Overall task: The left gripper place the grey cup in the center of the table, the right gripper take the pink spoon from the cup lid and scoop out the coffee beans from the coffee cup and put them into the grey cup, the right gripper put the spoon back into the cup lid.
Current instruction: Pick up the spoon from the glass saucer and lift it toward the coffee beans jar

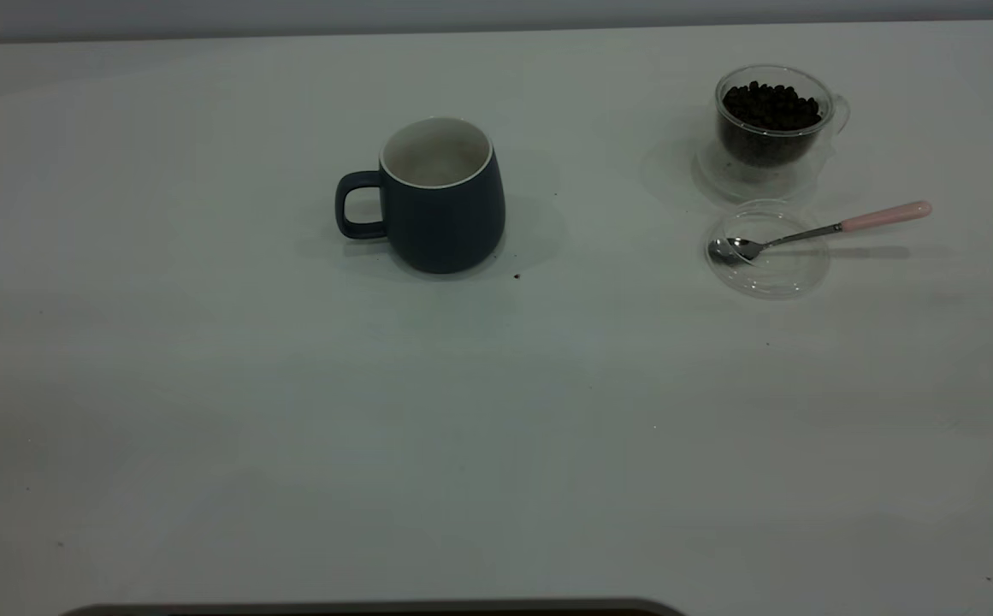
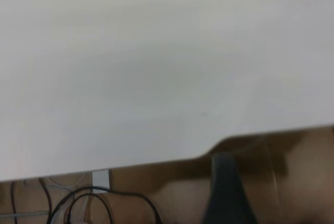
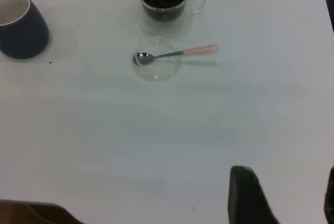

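Observation:
The grey cup [image 1: 440,201] stands upright near the middle of the table [image 1: 291,428], handle to the left; it also shows in the right wrist view [image 3: 21,25]. The coffee cup [image 1: 771,120] with coffee beans [image 1: 770,103] stands at the back right. In front of it lies the cup lid [image 1: 768,250] with the pink spoon [image 1: 812,231] resting in it, handle to the right. Neither gripper shows in the exterior view. My right gripper [image 3: 287,174] is open and empty, well back from the spoon [image 3: 175,54]. My left gripper [image 2: 282,182] is open and empty, beyond the table edge.
A small dark crumb [image 1: 517,276] lies just right of the grey cup's base. In the left wrist view the table edge [image 2: 156,158] shows, with cables [image 2: 104,203] and floor beyond it. A dark edge [image 1: 376,607] runs along the table's front.

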Controlling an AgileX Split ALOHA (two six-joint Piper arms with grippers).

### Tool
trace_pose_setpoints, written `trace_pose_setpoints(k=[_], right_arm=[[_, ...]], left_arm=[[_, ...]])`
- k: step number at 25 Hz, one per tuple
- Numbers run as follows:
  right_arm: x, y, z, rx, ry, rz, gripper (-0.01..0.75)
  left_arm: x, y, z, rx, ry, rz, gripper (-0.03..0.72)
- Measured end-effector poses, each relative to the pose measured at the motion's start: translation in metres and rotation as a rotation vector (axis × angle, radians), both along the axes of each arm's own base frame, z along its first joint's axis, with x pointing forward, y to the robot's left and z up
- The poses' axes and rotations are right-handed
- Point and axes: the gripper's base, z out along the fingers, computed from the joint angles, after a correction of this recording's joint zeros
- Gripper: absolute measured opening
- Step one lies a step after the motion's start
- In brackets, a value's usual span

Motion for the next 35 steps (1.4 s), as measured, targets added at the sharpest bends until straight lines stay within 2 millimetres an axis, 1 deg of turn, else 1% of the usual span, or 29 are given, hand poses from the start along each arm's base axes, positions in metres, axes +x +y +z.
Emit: trace_pose_setpoints(k=[3, 7, 35], right_arm=[[0.000, 0.000, 0.000, 0.000, 0.000, 0.000, 0.394], [0.000, 0.000, 0.000, 0.000, 0.000, 0.000, 0.394], [0.000, 0.000, 0.000, 0.000, 0.000, 0.000, 0.394]], left_arm=[[-0.009, 0.000, 0.000, -0.003, -0.063, 0.088, 0.567], [-0.020, -0.001, -0.001, -0.014, -0.142, 0.132, 0.567], [-0.017, -0.002, -0.005, -0.012, -0.146, 0.112, 0.567]])
